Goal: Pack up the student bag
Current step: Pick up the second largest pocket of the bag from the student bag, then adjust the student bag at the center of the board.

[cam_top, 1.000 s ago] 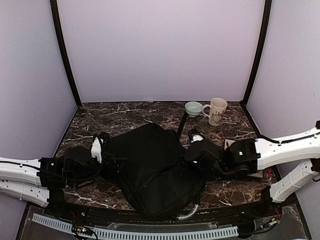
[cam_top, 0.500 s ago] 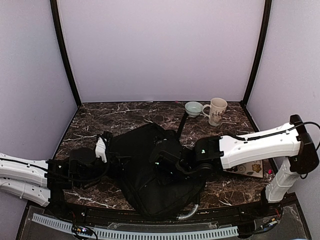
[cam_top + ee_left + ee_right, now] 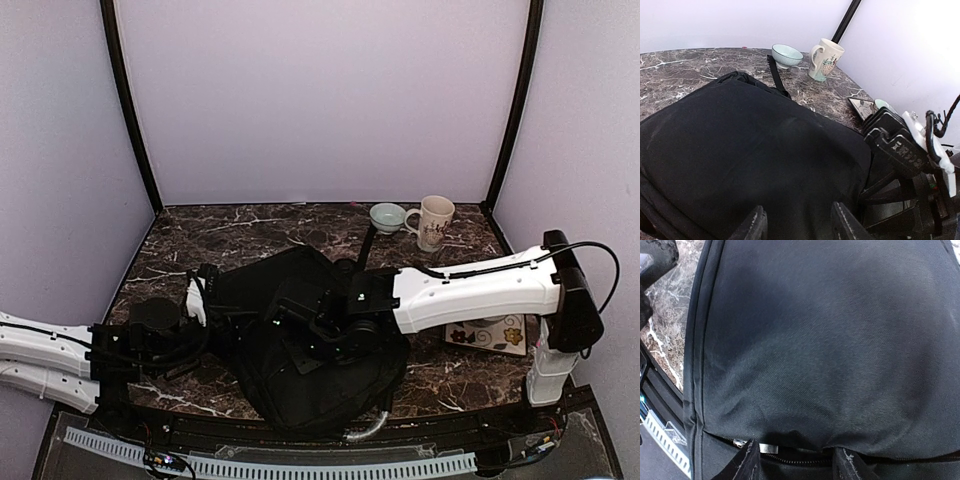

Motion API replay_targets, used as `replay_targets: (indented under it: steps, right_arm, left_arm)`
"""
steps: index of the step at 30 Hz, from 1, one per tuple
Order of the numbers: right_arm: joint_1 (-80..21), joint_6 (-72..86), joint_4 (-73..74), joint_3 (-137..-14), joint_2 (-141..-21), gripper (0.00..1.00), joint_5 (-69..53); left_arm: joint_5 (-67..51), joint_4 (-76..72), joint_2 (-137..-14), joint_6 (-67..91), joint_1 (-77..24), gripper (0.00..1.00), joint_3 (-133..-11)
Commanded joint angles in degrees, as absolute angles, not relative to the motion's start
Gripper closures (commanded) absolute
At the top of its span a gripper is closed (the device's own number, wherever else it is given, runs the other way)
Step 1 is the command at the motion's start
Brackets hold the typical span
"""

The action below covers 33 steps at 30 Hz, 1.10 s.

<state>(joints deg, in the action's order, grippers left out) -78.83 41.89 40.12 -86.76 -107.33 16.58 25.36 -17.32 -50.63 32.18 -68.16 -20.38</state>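
Bag flat on table, between arms. Looks like opening step. Left claw at bag edge, right claw over zipper pull. Both half-spread, gripping nothing. Next, I'd guess: pinch pull, pin fabric, drag zipper along.

No legible text, number, brand or sign in any view.
- Left wrist view, upper centre: the mug carries a printed picture only, no lettering.
- Top view, right side: the flat patterned item on the table shows flower motifs, no words.
- Left wrist view, right: the black arm housing has a small raised marking, too blurred to read.
- Right wrist view: the student bag is plain black fabric, and its silver zipper pull at bottom left bears nothing readable.
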Motion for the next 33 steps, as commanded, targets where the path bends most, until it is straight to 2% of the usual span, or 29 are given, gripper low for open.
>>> replay_targets:
  steps: [1,7,11,17,25,33]
  right_arm:
    - [-78.69,40.41,44.47,-91.11,-110.51,0.53,14.67]
    - [-79.61,40.95,43.05,-81.97,-105.51,0.77,7.19]
    - [-79.29,42.74,44.83,-73.45,-101.62,0.85,10.76]
    - [-78.53,46.00,40.13,-62.93,-97.97,0.86,13.88]
    - [-78.72,45.01,45.72,-67.19,-98.94,0.85,16.50]
    - [-82.53,44.82,51.95,-77.00,-99.16,0.77,18.80]
  left_arm:
    - [23.57,-18.04,-49.34,32.03,-68.47,0.54,-19.24]
    - [18.14,-19.81,-48.46,29.50,-68.47,0.55,-17.99]
    - [15.81,-19.89,-50.70,28.75,-68.76,0.55,-18.46]
    - [14.57,-21.46,-56.49,27.98,-70.59,0.56,-19.64]
    - [12.83,-26.37,-67.20,24.84,-71.78,0.57,-21.81]
    - [12.17,-32.09,-75.12,26.15,-71.78,0.61,-22.59]
